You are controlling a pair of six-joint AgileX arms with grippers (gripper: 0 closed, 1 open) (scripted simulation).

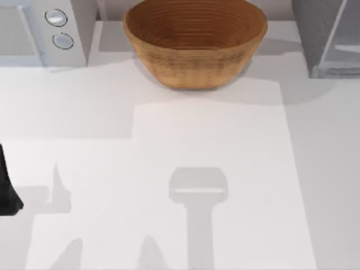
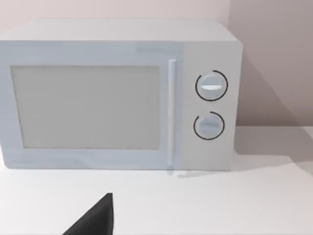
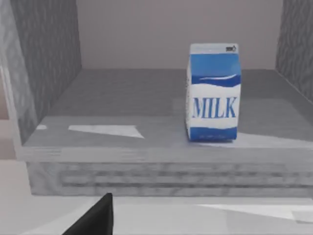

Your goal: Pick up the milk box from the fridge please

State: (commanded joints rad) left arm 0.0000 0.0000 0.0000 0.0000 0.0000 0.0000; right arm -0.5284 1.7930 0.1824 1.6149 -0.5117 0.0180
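The task has barely begun. The milk box [image 3: 213, 93] stands upright and untouched on the floor of the fridge [image 3: 44, 73], right of centre in the right wrist view; in the top view the fridge [image 1: 323, 36] sits at the upper right, beside the woven basket [image 1: 194, 40]. The right arm faces the open fridge, so approach, grasp and lift all remain. Whether either gripper is open or closed I cannot tell. The left arm [image 1: 7, 188] waits at the left edge.

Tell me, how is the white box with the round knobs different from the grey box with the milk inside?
The white appliance is shut, its door closed with two round knobs beside it; the fridge stands open, so the milk box shows upright inside. One is white, the other dull grey. In the top view, they stand in opposite back corners of the table. Both are box-shaped.
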